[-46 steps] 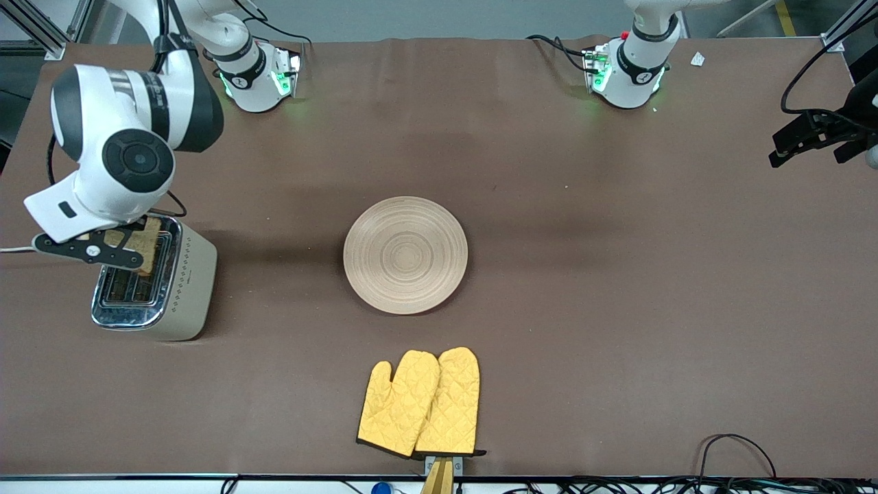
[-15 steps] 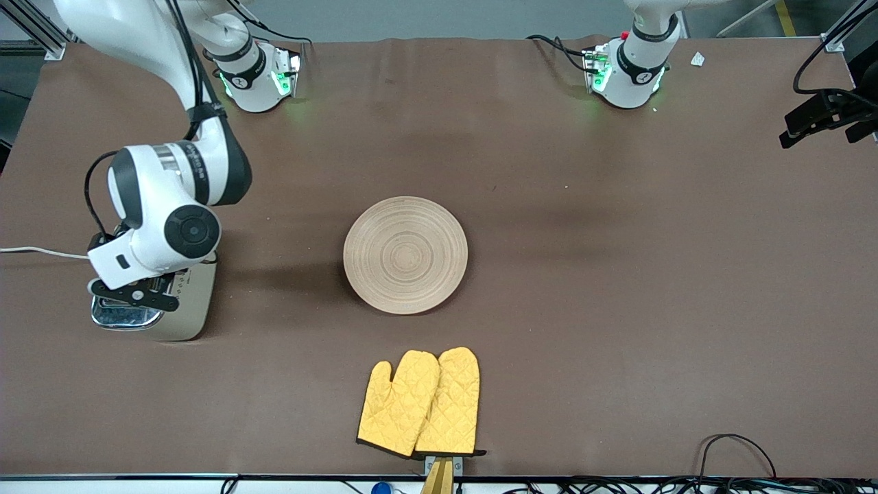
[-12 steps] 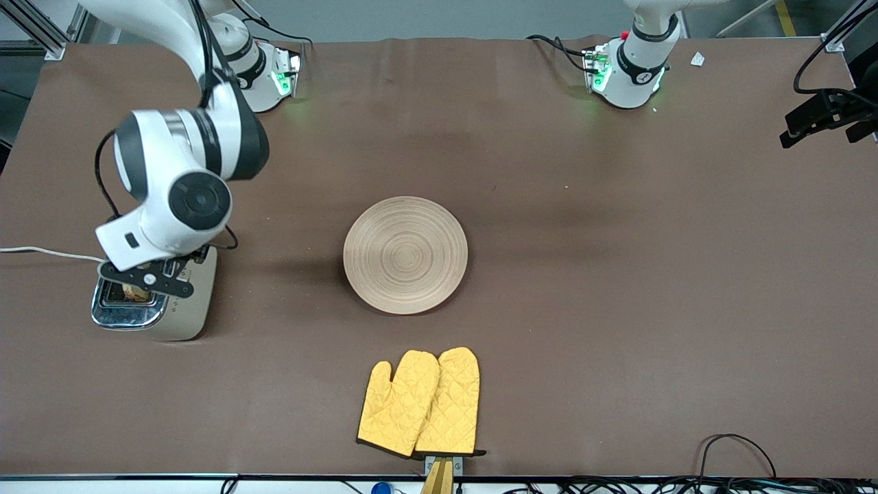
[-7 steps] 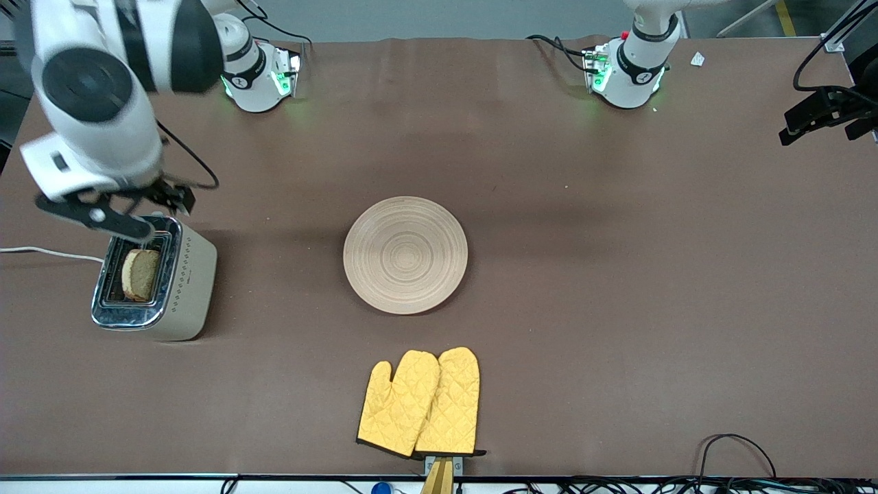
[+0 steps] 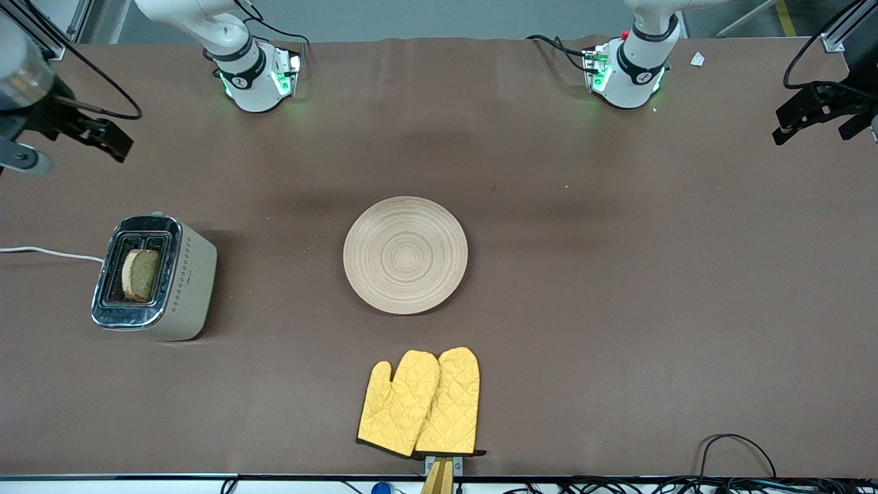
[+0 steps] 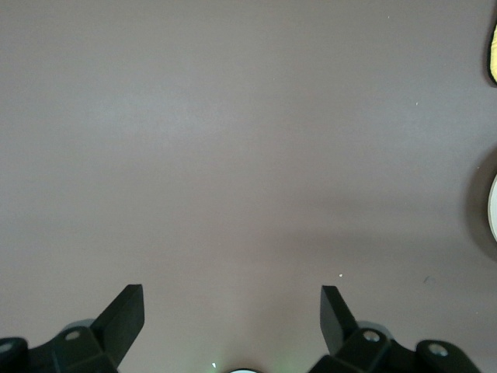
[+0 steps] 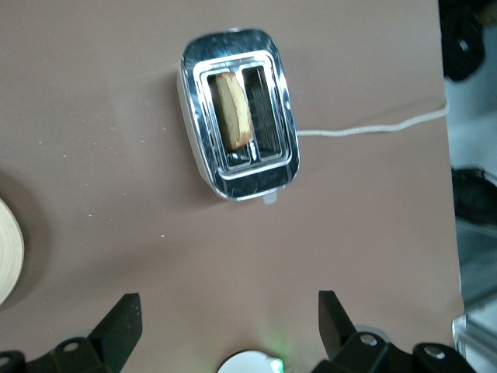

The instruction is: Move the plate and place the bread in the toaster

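Now bread (image 5: 140,274) in toaster (image 5: 154,278), uncovered.

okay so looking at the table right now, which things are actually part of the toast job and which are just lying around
Part of the job:
- round beige wooden plate, mid-table
- brown bread slice, standing in a slot of the toaster
- cream toaster with chrome top
- right gripper, open above the toaster
- left gripper, open over bare table

Just lying about:
- pair of yellow quilted oven mitts
- white cord

Bread (image 7: 232,111) upright in toaster (image 7: 238,124) slot, right pincer (image 7: 230,326) spread above table (image 7: 116,116)
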Robot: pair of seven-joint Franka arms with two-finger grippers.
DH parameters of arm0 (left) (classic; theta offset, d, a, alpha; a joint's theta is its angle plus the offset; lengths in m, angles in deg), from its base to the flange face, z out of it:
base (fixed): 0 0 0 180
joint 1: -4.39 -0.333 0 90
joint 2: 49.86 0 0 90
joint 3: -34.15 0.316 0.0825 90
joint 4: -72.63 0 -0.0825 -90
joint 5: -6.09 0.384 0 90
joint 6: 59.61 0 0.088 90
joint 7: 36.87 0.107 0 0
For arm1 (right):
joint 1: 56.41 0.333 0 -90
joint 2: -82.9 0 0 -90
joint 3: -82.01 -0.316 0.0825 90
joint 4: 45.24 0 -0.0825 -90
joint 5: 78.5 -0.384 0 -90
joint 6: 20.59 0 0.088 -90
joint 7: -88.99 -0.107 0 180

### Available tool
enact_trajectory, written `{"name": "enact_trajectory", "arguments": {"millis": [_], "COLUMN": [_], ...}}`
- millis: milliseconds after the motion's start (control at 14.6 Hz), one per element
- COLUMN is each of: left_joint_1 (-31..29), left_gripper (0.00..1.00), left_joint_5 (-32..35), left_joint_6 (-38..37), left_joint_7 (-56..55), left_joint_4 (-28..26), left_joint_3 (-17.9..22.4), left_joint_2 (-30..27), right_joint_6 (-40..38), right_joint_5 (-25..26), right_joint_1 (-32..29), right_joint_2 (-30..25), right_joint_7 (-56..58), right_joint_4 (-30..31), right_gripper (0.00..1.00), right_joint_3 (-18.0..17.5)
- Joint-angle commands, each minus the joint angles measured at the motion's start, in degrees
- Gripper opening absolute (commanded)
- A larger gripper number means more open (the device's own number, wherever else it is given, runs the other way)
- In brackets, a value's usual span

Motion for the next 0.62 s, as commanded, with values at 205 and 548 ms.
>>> {"name": "enact_trajectory", "arguments": {"millis": [205,548], "left_joint_1": [0.5,0.5], "left_gripper": [1.00,1.00], "left_joint_5": [0.1,0.2], "left_joint_6": [-0.6,-0.7], "left_joint_7": [0.4,0.4], "left_joint_4": [2.5,2.7], "left_joint_3": [-0.4,-1.5], "left_joint_2": [1.3,1.6], "right_joint_6": [7.3,7.1], "right_joint_5": [-8.4,-10.7], "right_joint_1": [-10.1,-10.2], "right_joint_2": [-0.9,-0.9], "right_joint_7": [25.5,24.8], "right_joint_4": [2.0,1.7], "right_gripper": [1.00,1.00], "right_joint_3": [2.6,2.4]}}
